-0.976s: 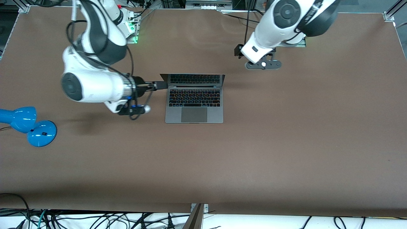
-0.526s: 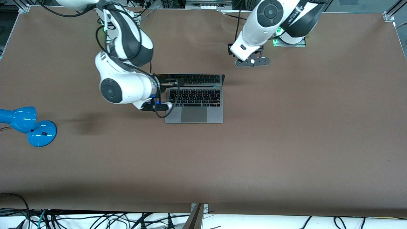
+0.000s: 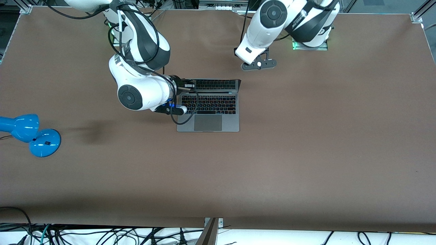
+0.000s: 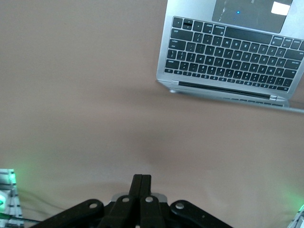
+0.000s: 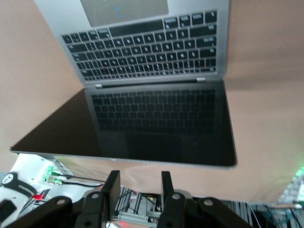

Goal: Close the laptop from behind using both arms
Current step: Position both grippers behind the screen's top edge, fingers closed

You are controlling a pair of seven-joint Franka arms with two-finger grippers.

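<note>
The grey laptop (image 3: 207, 112) lies open mid-table, its dark screen (image 3: 211, 85) leaning back toward the arms' bases. My right gripper (image 3: 190, 83) hovers at the screen's top edge, at the corner toward the right arm's end. It is open and holds nothing. In the right wrist view the gripper (image 5: 138, 187) sits just below the lid's upper edge, with the laptop (image 5: 156, 128) above it. My left gripper (image 3: 259, 64) is shut and empty over bare table, between the laptop and the left arm's base. The left wrist view shows that gripper (image 4: 141, 183) and the laptop's keyboard (image 4: 232, 57) farther off.
A blue lamp-like object (image 3: 30, 134) lies near the table edge at the right arm's end. Loose cables (image 3: 102, 234) hang below the table edge nearest the front camera. The brown table (image 3: 306, 153) is bare around the laptop.
My right arm has swung in toward the laptop, carrying its gripper from beside the screen's corner to over the screen's top edge. My left gripper has moved closer to the laptop.
</note>
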